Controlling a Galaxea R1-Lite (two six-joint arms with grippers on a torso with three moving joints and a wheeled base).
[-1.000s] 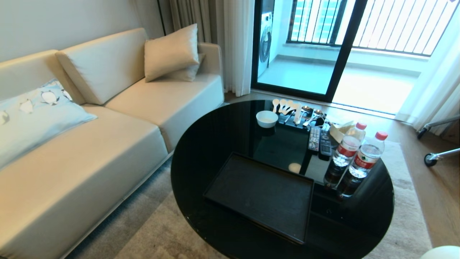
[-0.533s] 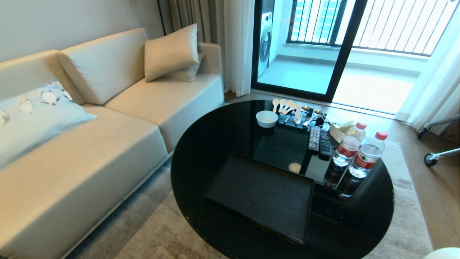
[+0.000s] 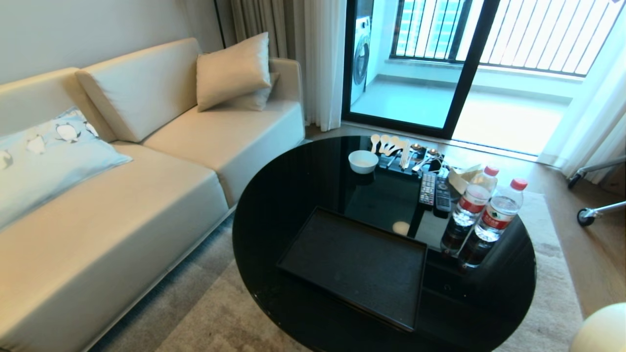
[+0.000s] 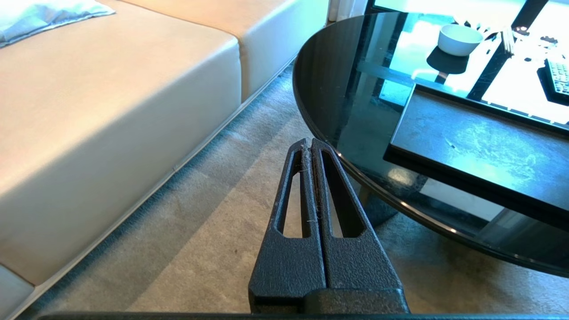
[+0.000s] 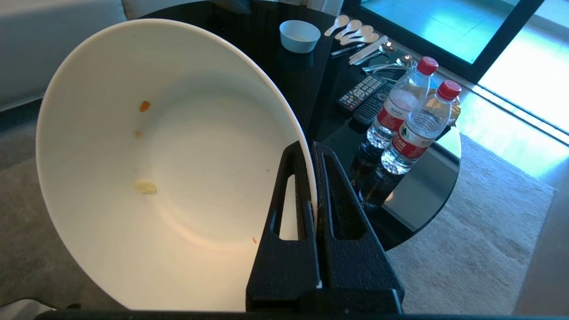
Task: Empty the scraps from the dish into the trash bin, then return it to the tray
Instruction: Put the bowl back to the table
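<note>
While the cream sofa (image 3: 146, 161) with its beige cushion (image 3: 233, 70) and pale blue penguin-print pillow (image 3: 49, 156) fills the left side of the room, the left claw (image 4: 308, 143) hangs low over the grey carpet (image 4: 213, 231) between sofa and table, its two black fingers pressed flat together and holding nothing. Next to the right stands the round black glass table (image 3: 293, 195), and on its near part lies the tray (image 3: 354, 264), bare and matte black. At the far side of the table sits a second small white bowl (image 3: 363, 161), with a row of white spoons (image 3: 389, 143) just right of it and two remote controls (image 3: 434, 191) nearer, side by side. Two clear water bottles (image 3: 484, 210) with red caps stand together at the table's right edge. Farthest right and nearest, off the table's edge and above the carpet, the right claw (image 5: 312, 153) is clamped on the rim of the dish (image 5: 169, 169), one finger inside the wall and one outside; the dish is tilted so its inside faces the wrist camera, and only small bits of the scraps (image 5: 145, 187) cling there, a few orange specks and one pale yellow piece. In the head view only a curved white sliver of it shows at the lower right corner.
</note>
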